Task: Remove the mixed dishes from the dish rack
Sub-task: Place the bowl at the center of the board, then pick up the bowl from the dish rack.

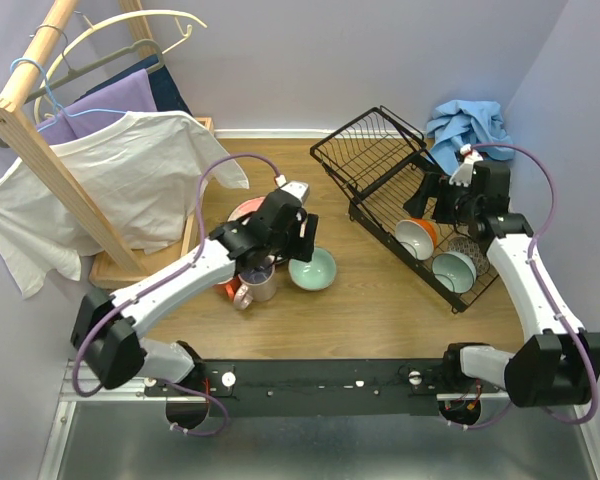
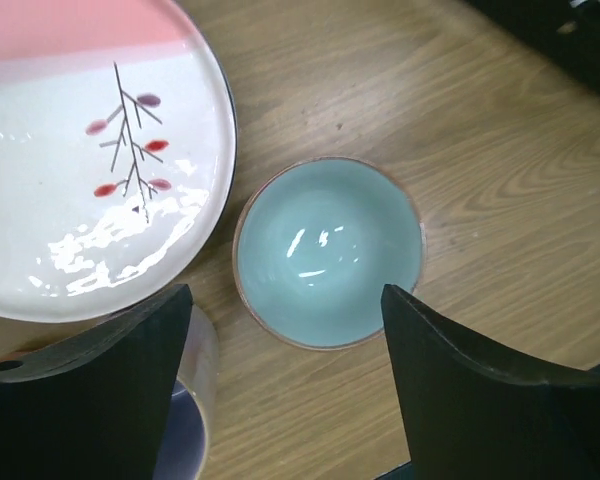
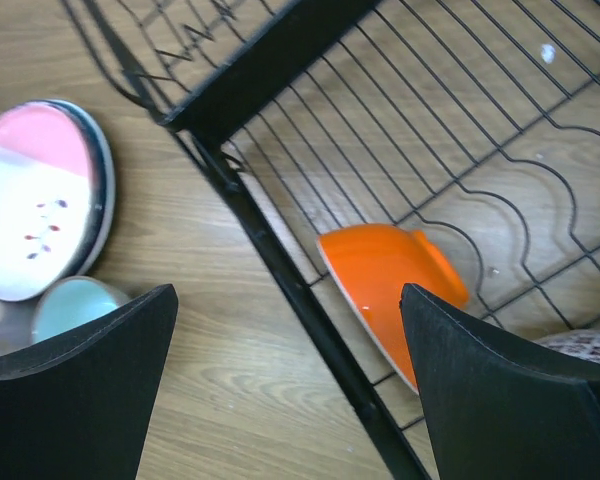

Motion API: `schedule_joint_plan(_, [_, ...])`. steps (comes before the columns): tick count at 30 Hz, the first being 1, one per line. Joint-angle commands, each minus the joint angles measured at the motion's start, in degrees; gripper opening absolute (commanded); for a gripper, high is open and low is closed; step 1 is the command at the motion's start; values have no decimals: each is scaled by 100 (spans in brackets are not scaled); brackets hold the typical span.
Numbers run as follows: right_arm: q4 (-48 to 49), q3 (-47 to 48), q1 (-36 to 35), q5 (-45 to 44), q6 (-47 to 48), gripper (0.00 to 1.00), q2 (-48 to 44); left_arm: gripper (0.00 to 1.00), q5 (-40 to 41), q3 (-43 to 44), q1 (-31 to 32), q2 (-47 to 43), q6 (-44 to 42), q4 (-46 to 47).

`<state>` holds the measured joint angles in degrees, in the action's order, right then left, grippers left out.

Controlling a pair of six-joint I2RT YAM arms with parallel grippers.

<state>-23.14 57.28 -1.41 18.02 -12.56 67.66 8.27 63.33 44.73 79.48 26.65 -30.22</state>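
Dish rack [image 1: 375, 160] stands at the right rear of the counter [image 1: 370, 330] and is partly unloaded. Three pieces are visible inside it: an orange dish [image 1: 418, 238], a pale-green bowl and a patterned plate [image 1: 453, 270]. Already set out on the counter, well apart from the rack, are the pink-and-cream plate [image 1: 248, 212], another pale-green bowl [image 1: 312, 268] and a mug [image 1: 260, 285]. By my judgement the job is past halfway.

Left end effector [image 2: 285, 290] is released and empty, hovering over the counter's pale-green bowl. Right end effector [image 3: 285, 290] is likewise spread and empty, above the rack's edge beside the orange dish.

Only the overhead view shows all three racked pieces. The left wrist view best shows the plate's leaf sprig and the mug's purple inside. The right wrist and overhead views show the orange dish tipped on its side against the wires.
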Motion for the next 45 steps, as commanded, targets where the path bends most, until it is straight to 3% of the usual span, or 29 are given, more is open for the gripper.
schedule_joint_plan(1, [-674,433,-9,-607,350,100,326,92,95,-13,-8,-854,-187,218])
schedule_joint_plan(4, [-833,635,-8,-484,622,100,564,99,104,-354,-26,-1425,-336,428])
schedule_joint_plan(11, [-1000,750,114,-203,1053,100,1100,99,139,-1480,-96,-2726,-573,850])
schedule_joint_plan(20, [-1061,908,615,851,1429,100,1881,99,508,-3080,-158,-4379,-670,1378])
schedule_joint_plan(37, [-1430,1154,1284,3031,2415,100,2901,99,764,-3064,-166,-4495,-952,1598])
schedule_joint_plan(45, [-1316,1198,1283,3173,2442,100,3139,99,579,-3055,-184,-4397,-987,1668])
